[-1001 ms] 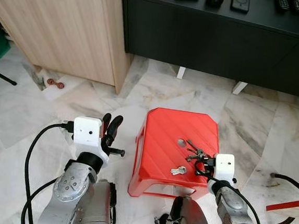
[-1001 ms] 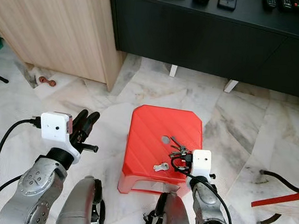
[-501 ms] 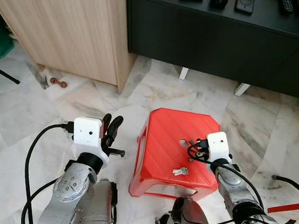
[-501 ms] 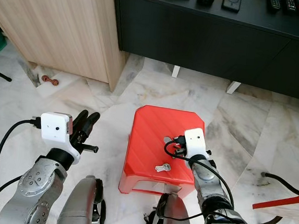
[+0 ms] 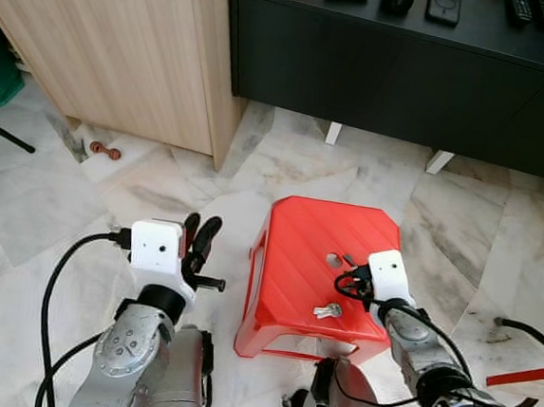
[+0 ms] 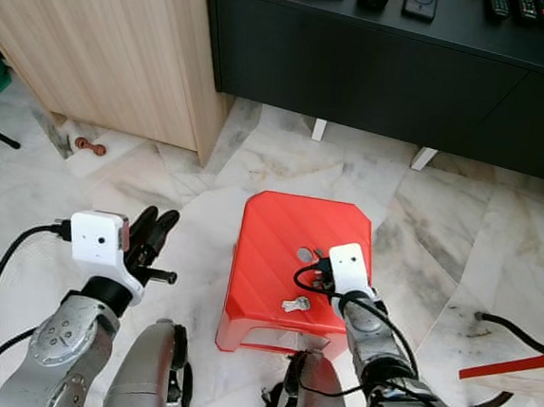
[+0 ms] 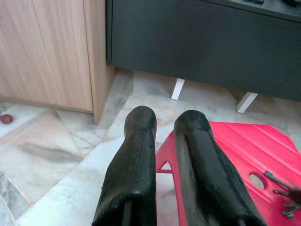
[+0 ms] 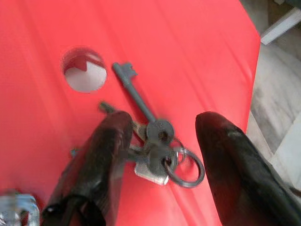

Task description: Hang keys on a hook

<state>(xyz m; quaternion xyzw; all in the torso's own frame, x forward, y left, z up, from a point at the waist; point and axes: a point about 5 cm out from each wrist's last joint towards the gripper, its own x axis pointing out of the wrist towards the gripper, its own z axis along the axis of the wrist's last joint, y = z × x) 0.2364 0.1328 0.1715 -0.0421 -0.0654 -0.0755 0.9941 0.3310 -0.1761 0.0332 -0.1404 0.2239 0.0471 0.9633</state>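
A bunch of dark keys (image 8: 159,147) on a ring lies on the top of a red plastic stool (image 5: 297,249), beside its round hole (image 8: 84,75). My right gripper (image 8: 162,120) is open and low over the stool, one black finger on each side of the bunch. In the eye views this gripper (image 5: 354,283) hides most of the bunch. A small bunch of silver keys (image 5: 327,310) lies apart near the stool's front edge. My left gripper (image 5: 199,236) is slightly open and held up left of the stool, holding nothing.
A black low cabinet (image 5: 407,72) stands behind the stool and a light wooden cabinet (image 5: 124,48) at the back left. The floor is marble. A small red-brown object (image 5: 103,150) lies by the wooden cabinet. Cables (image 5: 528,331) and a red bar (image 5: 524,375) lie at the right.
My right gripper has moved from the stool's front right corner forward onto the key bunch and now straddles it. The left arm sank slightly. The camera shifted a little.
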